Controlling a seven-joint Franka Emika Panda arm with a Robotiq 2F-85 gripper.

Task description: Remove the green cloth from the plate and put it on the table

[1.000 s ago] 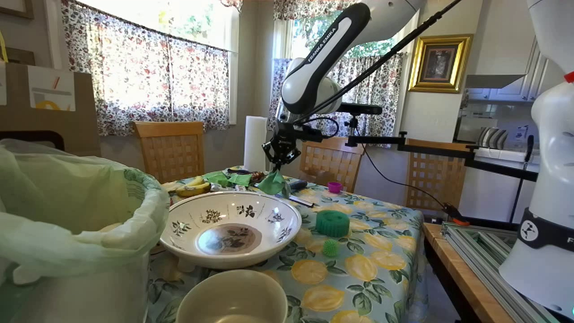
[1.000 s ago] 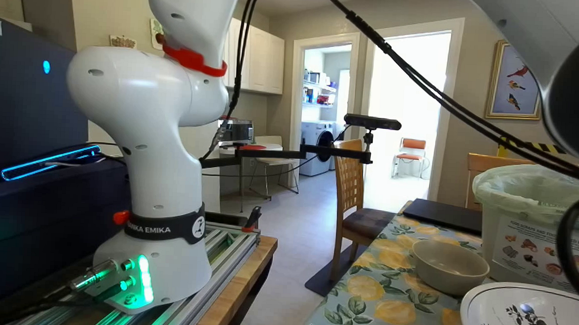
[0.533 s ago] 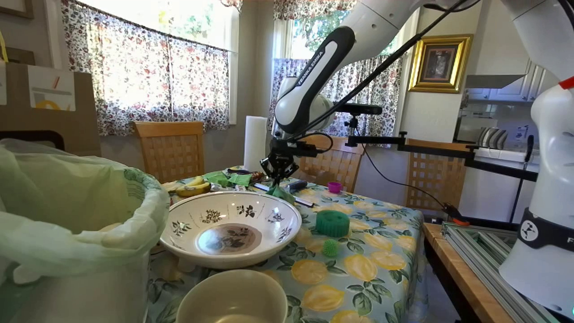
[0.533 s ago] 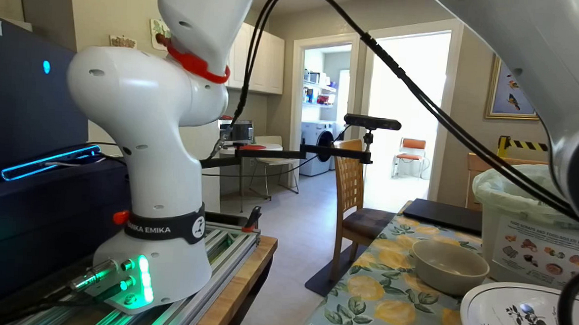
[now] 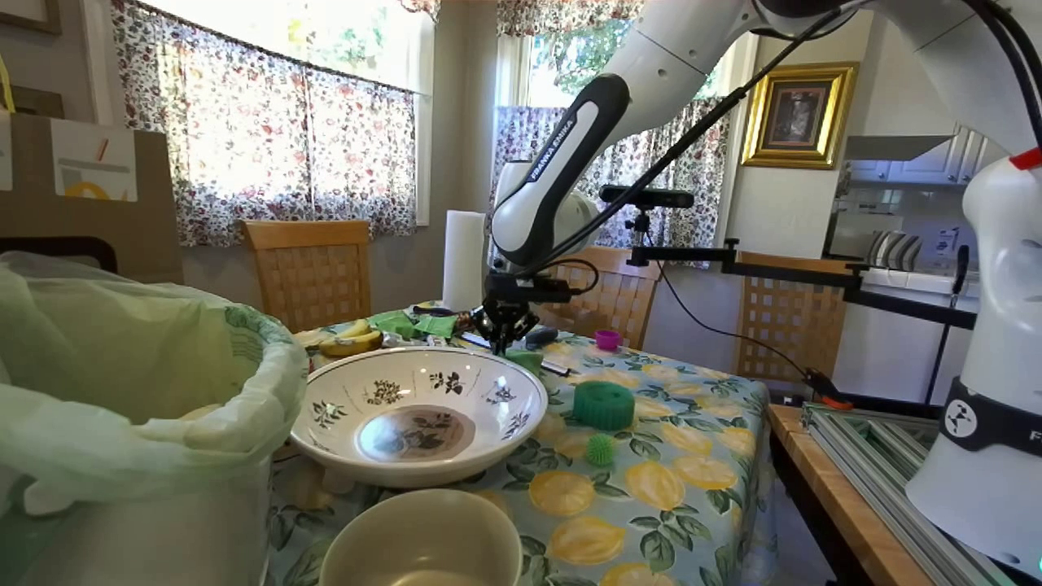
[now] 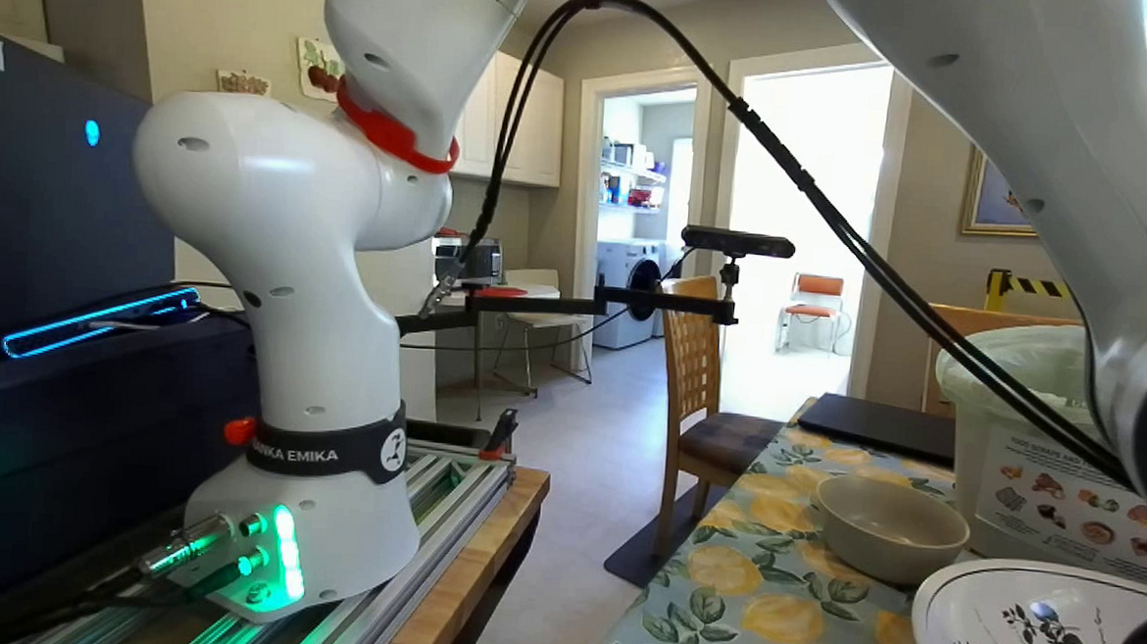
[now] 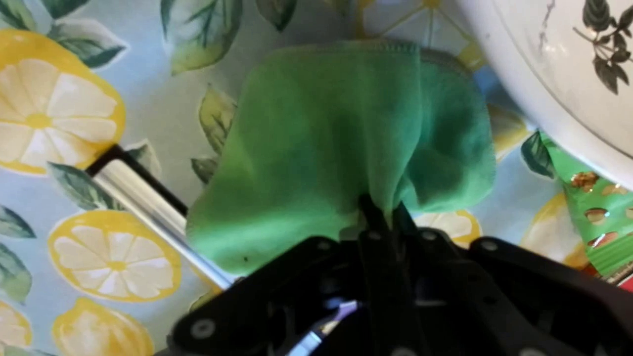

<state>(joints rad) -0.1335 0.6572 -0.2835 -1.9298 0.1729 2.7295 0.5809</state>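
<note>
Wrist view: the green cloth [image 7: 316, 148] is spread low over the lemon-patterned table [image 7: 163, 99], just outside the white bowl [image 7: 554, 59], one fold pinched between the nearly closed fingers [image 7: 374, 220]; whether it touches down, I cannot tell. In an exterior view, bananas [image 5: 352, 342] and a magenta cup [image 5: 607, 340] share the table; beyond are wooden chairs [image 5: 308, 268], floral curtains [image 5: 244, 155] and a gold-framed picture [image 5: 799, 115].

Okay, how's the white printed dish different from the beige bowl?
The white dish carries dark plant prints; the beige bowl shows none. The white dish is wider, the beige bowl narrower and apparently deeper for its width. A dark line edges the white dish's rim; the beige bowl's is plain. Both are round and sit upright on the table.
</note>
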